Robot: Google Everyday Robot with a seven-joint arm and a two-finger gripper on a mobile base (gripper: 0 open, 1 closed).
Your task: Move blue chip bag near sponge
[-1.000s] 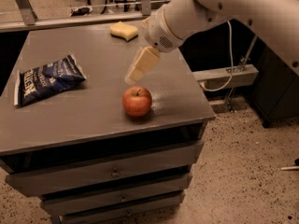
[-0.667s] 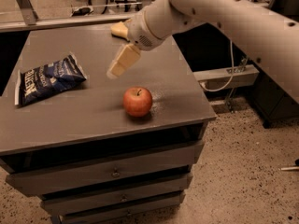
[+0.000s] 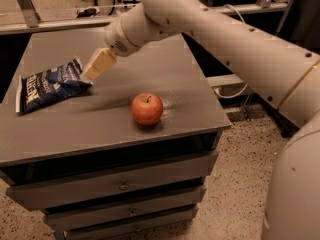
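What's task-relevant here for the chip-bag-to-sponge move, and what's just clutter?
Job:
blue chip bag
gripper, by the bag's right end
sponge: not visible now

Lying about:
apple
table, only the support

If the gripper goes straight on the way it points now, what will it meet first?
Probably the blue chip bag: the gripper, low over the table, points down at the bag's closest corner. Depth is unclear from this single view.
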